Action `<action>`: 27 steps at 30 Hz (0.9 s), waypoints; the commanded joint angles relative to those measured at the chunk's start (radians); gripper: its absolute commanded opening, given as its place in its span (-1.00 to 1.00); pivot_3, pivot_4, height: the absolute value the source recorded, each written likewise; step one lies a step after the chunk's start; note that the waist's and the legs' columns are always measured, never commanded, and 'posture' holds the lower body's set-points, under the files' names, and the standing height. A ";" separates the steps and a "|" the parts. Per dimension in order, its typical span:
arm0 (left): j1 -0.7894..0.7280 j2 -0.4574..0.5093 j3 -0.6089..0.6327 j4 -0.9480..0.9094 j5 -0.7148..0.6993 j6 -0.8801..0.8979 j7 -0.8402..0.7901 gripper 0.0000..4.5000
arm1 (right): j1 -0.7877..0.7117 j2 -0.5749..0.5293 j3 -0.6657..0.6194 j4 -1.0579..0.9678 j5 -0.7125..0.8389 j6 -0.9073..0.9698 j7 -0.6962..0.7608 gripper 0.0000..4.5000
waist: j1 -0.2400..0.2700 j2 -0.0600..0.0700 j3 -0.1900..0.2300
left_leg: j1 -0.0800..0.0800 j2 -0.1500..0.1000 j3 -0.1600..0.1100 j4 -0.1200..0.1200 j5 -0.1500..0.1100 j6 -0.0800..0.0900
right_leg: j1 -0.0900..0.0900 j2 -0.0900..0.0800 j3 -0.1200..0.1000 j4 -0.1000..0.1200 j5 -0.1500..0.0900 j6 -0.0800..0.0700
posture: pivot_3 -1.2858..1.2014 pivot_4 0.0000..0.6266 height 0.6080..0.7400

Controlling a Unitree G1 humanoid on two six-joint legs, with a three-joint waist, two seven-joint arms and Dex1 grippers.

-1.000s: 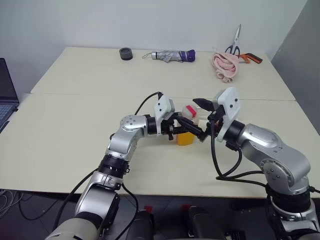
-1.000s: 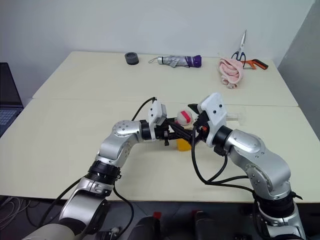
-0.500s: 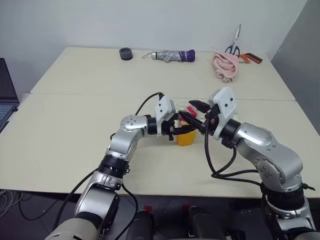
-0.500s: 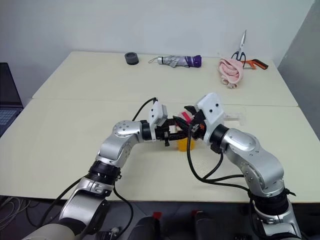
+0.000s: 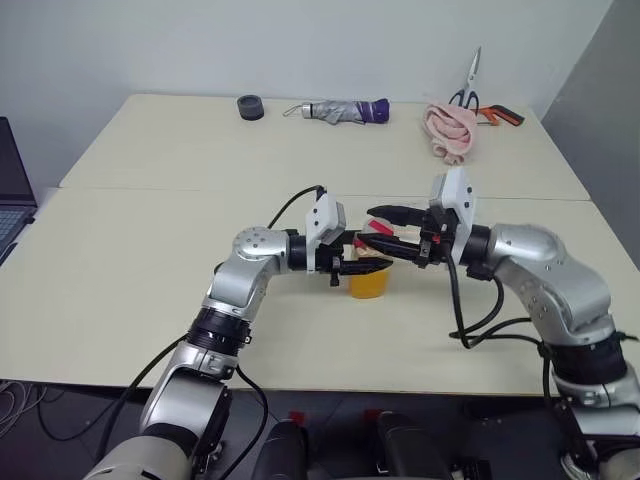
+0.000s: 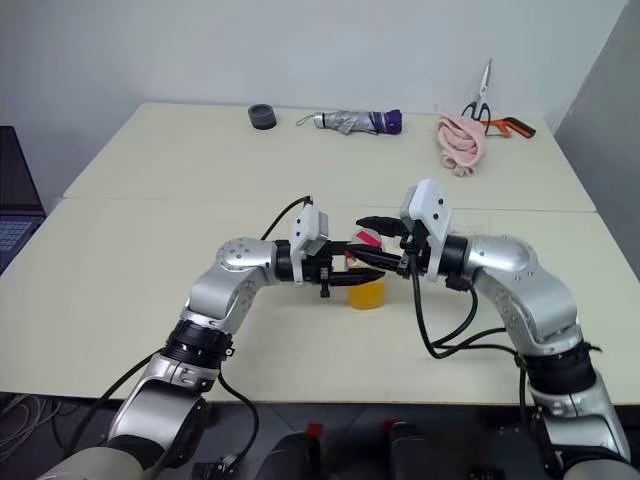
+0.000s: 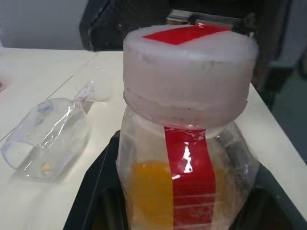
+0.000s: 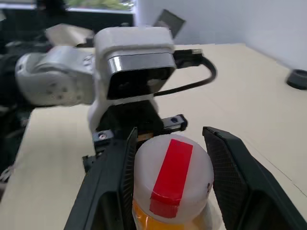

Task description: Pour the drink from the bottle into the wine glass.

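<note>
The bottle (image 5: 368, 281) stands upright at the table's middle, with the orange drink (image 7: 148, 191) low inside it. My left gripper (image 5: 352, 262) is shut on the bottle's body from the left. From the right, my right gripper (image 5: 368, 229) reaches in level, its two fingers (image 8: 225, 167) closed against the sides of the white cap (image 8: 172, 175) with its red strip. The wine glass (image 7: 48, 136) lies on its side on the table just beyond the bottle, empty.
Along the table's far edge lie a black round object (image 5: 251, 106), a folded umbrella (image 5: 345, 110), a pink cloth (image 5: 450, 132) and scissors (image 5: 470, 90). A laptop (image 5: 10, 195) sits at the far left. The two table tops meet at a seam (image 5: 150, 188).
The right gripper swung round from open beside the bottle to level over it, and its fingers closed onto the cap. The left gripper kept hold of the bottle in place.
</note>
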 commanded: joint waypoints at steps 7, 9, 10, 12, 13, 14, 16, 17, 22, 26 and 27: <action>-0.054 0.000 0.053 -0.034 -0.036 0.004 0.038 -0.17 | 0.015 -0.030 -0.105 0.038 0.019 -0.016 0.036 0.29 | 0.005 0.000 0.001 | -0.002 0.000 -0.001 0.000 0.000 0.000 | 0.000 -0.001 -0.001 -0.002 0.000 0.000 | 0.03 -0.52 1.00; -0.052 -0.008 0.059 -0.035 -0.043 0.019 0.057 -0.17 | 0.076 -0.025 -0.157 -0.059 0.050 0.021 -0.029 0.58 | 0.007 0.001 0.001 | -0.002 -0.001 -0.001 0.000 0.000 0.000 | 0.000 -0.003 -0.001 -0.002 0.000 0.000 | 0.03 -0.52 1.00; -0.051 -0.009 0.060 -0.036 -0.044 0.023 0.061 -0.17 | 0.099 -0.025 -0.172 -0.098 0.058 0.036 -0.051 0.74 | 0.006 0.001 0.001 | -0.002 -0.002 -0.001 0.000 0.000 0.000 | 0.000 -0.003 -0.001 -0.002 0.000 0.000 | 0.03 -0.52 1.00; -0.053 -0.013 0.054 -0.019 -0.022 0.009 0.075 -0.17 | 0.169 -0.006 -0.215 -0.234 0.090 0.092 -0.156 1.00 | 0.006 0.001 0.001 | -0.002 -0.002 0.000 0.000 0.000 0.000 | 0.000 -0.003 0.000 -0.001 0.000 0.000 | 0.03 -0.52 1.00; -0.055 -0.016 0.050 -0.008 -0.012 0.000 0.081 -0.17 | 0.203 0.015 -0.227 -0.304 0.084 0.121 -0.231 1.00 | 0.006 0.001 0.001 | -0.002 -0.001 -0.001 0.000 0.000 0.000 | 0.000 -0.003 0.000 -0.001 0.000 0.000 | 0.03 -0.52 1.00; -0.057 -0.019 0.047 0.002 -0.005 -0.007 0.087 -0.17 | 0.235 0.037 -0.236 -0.367 0.094 0.153 -0.297 1.00 | 0.006 0.001 0.001 | -0.002 -0.001 -0.001 0.000 0.000 0.000 | 0.000 -0.003 -0.001 -0.001 0.000 0.000 | 0.03 -0.52 1.00; -0.063 -0.029 0.046 0.018 0.004 -0.012 0.101 -0.17 | 0.281 0.086 -0.227 -0.466 0.085 0.219 -0.427 1.00 | 0.004 0.001 0.001 | -0.002 -0.001 -0.001 0.000 0.000 0.000 | 0.000 -0.002 -0.001 -0.001 0.000 0.000 | 0.03 -0.52 1.00; -0.066 -0.032 0.047 0.026 0.006 -0.013 0.105 -0.17 | 0.295 0.120 -0.212 -0.500 0.067 0.247 -0.497 1.00 | 0.002 0.001 0.001 | -0.001 -0.001 -0.001 0.000 0.000 0.000 | 0.000 -0.002 0.000 0.000 0.000 0.000 | 0.03 -0.52 1.00; -0.091 -0.040 0.037 0.079 0.029 -0.036 0.099 -0.17 | 0.304 0.298 -0.066 -0.601 -0.117 0.303 -0.814 1.00 | 0.000 0.001 0.001 | 0.000 -0.001 -0.001 0.000 0.000 0.000 | -0.001 -0.001 0.001 0.003 -0.001 0.001 | 0.03 -0.52 1.00; -0.112 -0.049 0.031 0.118 0.042 -0.060 0.092 -0.17 | 0.298 0.416 0.002 -0.598 -0.212 0.359 -0.965 1.00 | 0.002 0.001 0.001 | -0.001 -0.001 -0.001 0.000 0.000 -0.001 | -0.002 -0.001 0.001 0.004 -0.001 0.001 | 0.03 -0.52 1.00; -0.115 -0.050 0.028 0.125 0.046 -0.067 0.088 -0.17 | 0.295 0.424 0.003 -0.596 -0.226 0.364 -0.977 1.00 | 0.002 0.001 0.001 | -0.001 -0.001 -0.001 0.001 0.000 -0.001 | -0.002 -0.001 0.001 0.004 -0.001 0.001 | 0.03 -0.52 1.00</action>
